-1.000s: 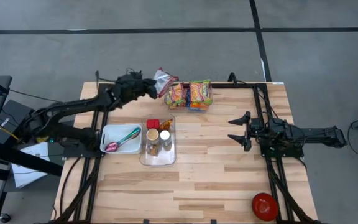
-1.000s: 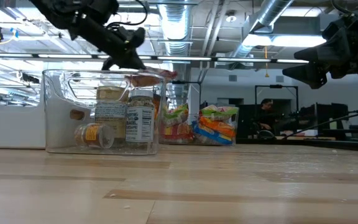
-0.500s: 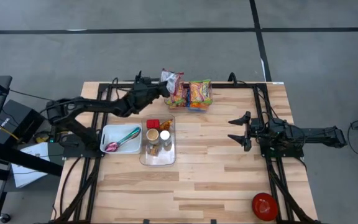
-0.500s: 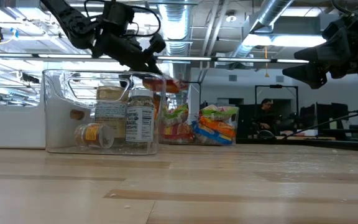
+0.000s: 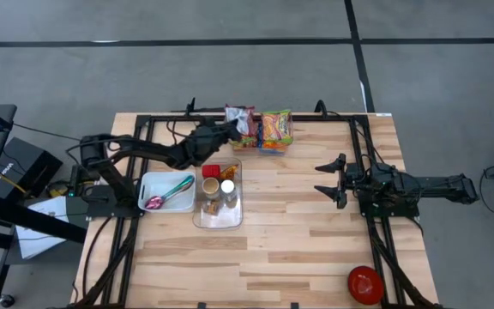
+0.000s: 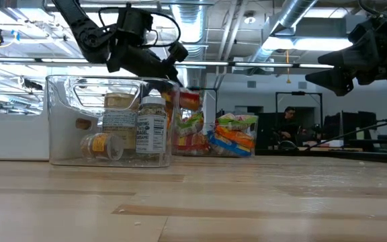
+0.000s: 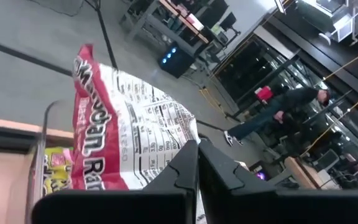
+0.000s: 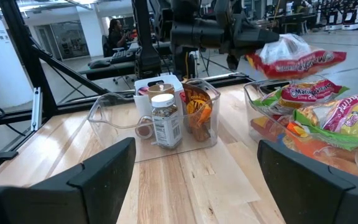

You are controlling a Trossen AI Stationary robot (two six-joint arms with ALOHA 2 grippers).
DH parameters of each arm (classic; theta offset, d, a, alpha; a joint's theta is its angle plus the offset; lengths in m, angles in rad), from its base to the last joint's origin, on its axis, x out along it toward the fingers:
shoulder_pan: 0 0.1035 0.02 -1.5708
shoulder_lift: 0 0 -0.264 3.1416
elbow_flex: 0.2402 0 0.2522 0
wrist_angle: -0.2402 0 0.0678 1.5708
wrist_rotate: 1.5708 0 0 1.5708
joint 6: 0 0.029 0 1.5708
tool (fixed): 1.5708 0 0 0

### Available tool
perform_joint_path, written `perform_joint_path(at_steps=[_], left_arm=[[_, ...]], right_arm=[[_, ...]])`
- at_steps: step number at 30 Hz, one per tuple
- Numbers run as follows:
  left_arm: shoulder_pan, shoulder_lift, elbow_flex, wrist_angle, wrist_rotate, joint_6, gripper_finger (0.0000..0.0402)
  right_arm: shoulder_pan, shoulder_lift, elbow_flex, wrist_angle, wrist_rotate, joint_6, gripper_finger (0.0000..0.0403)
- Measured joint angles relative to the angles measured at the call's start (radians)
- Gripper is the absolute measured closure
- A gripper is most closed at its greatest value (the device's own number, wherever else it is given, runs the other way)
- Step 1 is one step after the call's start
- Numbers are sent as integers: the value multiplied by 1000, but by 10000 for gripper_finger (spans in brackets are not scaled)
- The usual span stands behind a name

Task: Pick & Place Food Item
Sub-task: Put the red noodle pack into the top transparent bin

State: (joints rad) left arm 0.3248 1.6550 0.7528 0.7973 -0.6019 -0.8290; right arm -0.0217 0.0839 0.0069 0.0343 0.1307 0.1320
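Observation:
My left gripper (image 5: 228,129) is shut on a red-and-white noodle packet (image 5: 242,118), held in the air over the left end of a clear bin (image 5: 268,144) of colourful snack packets at the table's far side. In the right wrist view the packet (image 8: 294,59) hovers above that bin (image 8: 253,102). A second clear bin (image 5: 219,219) with spice jars lies nearer the middle. My right gripper (image 5: 327,178) waits open at the table's right, touching nothing. My left gripper pinches the packet's end (image 7: 166,149) between its two shut fingers (image 7: 185,168). The fingers come about level from the table's left. The packet sticks out beyond the fingertips, lifted clear above the snack bin, its printed back showing in the left wrist view.
A white tray (image 5: 147,182) with a teal and pink spoon sits left of the jar bin. A red bowl (image 5: 365,285) stands at the near right corner. Bare wood lies between the jar bin and the right arm.
My left gripper, still shut on the packet, has gone toward the table's right and near edges and sunk, rolling as it went. The packet has travelled with it from beyond the snack bin's far left corner to over that bin's left end.

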Motion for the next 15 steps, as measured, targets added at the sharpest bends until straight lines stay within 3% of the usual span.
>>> perform_joint_path(at_steps=[15], left_arm=[[-4,14,0,29,7,-1,401]], right_arm=[[0,0,0,0,0,0,72]])
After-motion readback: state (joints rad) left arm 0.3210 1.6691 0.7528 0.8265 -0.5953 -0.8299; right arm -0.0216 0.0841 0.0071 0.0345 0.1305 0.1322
